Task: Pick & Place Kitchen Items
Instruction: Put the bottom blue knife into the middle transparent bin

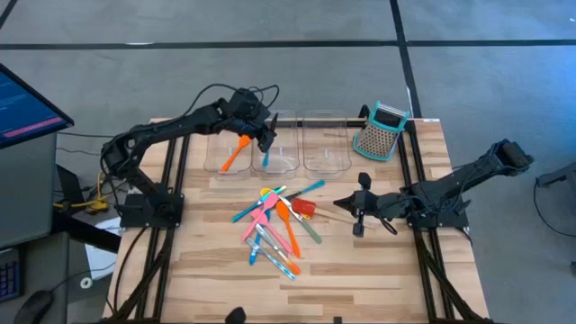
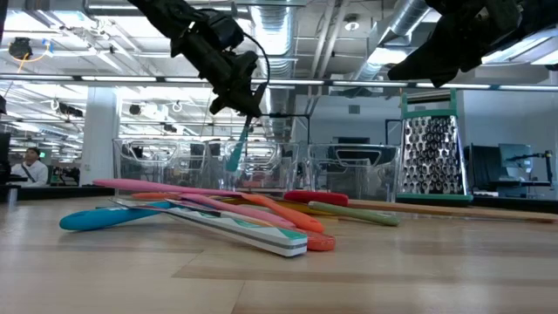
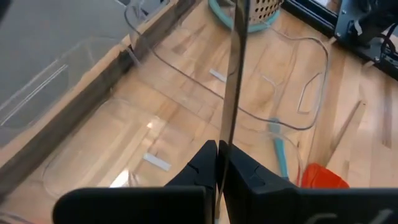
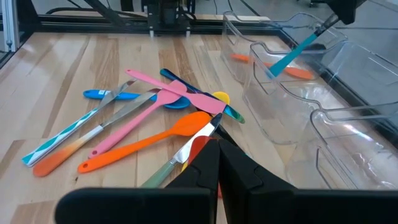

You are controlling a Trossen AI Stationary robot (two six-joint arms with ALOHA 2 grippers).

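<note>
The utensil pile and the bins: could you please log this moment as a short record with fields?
left gripper: shut on teal utensil, over the middle bin
left bin: holds orange spatula
right bin: no utensil seen
utensil pile: on table, front of bins
right gripper: shut, beside pile
box grater: by right bin

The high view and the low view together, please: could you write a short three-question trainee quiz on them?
1. True or false: the left gripper is shut on a slim teal plastic utensil.
2. Which clear plastic bin holds the orange plastic spatula: A leftmost, B middle, C rightmost?
3. Fill in: the teal-and-grey box grater stands beside the ___ bin.

Key: 1 true; 2 A; 3 rightmost.
</note>
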